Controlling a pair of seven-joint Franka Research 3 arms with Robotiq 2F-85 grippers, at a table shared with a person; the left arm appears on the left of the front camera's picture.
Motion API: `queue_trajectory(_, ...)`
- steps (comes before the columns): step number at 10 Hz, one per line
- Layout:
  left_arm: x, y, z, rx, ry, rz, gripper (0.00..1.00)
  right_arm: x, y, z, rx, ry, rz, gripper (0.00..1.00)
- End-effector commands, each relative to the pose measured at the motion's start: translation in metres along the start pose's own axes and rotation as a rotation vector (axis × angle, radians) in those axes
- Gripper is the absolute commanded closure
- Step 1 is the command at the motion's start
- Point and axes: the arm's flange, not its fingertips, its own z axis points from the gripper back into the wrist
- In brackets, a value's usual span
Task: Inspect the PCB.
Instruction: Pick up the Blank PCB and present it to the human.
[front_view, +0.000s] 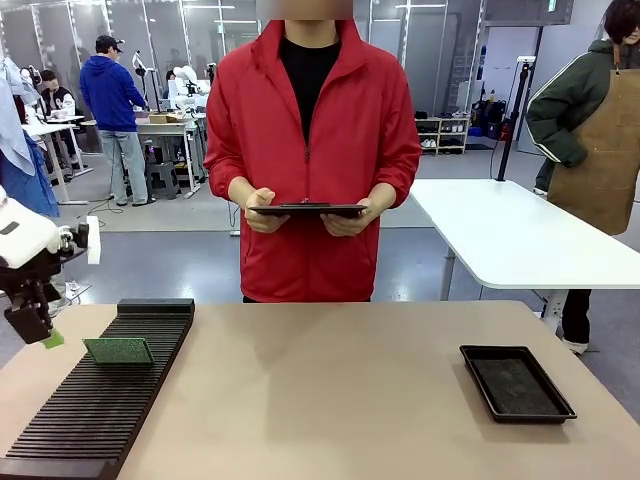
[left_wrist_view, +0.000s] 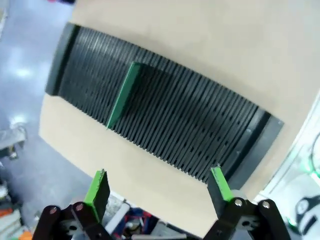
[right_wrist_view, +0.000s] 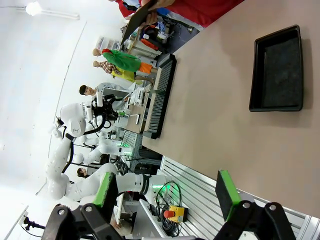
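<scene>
One PCB (front_view: 118, 350) stands on edge in the black rack (front_view: 100, 420), left side of the tabletop (front_view: 330, 400). Spread wide, the left fingers (left_wrist_view: 97, 189) hang clear of it; the right fingers (right_wrist_view: 227, 192) are released too. I'd square up over its top edge, pinch mid-board, lift straight up.

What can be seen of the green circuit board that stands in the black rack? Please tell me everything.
The PCB is a thin, flat, rectangular board with a speckled grey-green face and bright green edges. It stands on its long edge in a slot of the black ribbed rack, toward its far end, facing the robot. Only the rack touches it; the open left pincer hangs apart.
</scene>
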Motion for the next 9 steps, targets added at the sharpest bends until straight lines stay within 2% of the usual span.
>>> queue_trajectory(1,-0.002,0.021,-0.015,-0.031,0.044,-0.130,0.00,0.000,0.000,0.001,0.011,-0.007,0.011,0.00)
queue_trajectory(3,-0.004,0.033,-0.039,-0.002,0.045,-0.249,0.00,0.000,0.000,0.001,0.011,-0.007,0.011,0.00)
queue_trajectory(5,-0.008,0.053,-0.064,-0.032,0.030,-0.330,0.00,0.000,0.000,0.001,0.011,-0.007,0.011,0.00)
queue_trajectory(7,-0.011,0.072,-0.087,-0.005,0.086,-0.416,0.00,0.000,0.000,0.001,0.011,-0.007,0.011,0.00)
queue_trajectory(9,-0.009,0.091,-0.106,-0.004,0.034,-0.425,0.00,0.000,0.000,0.001,0.011,-0.007,0.011,0.00)
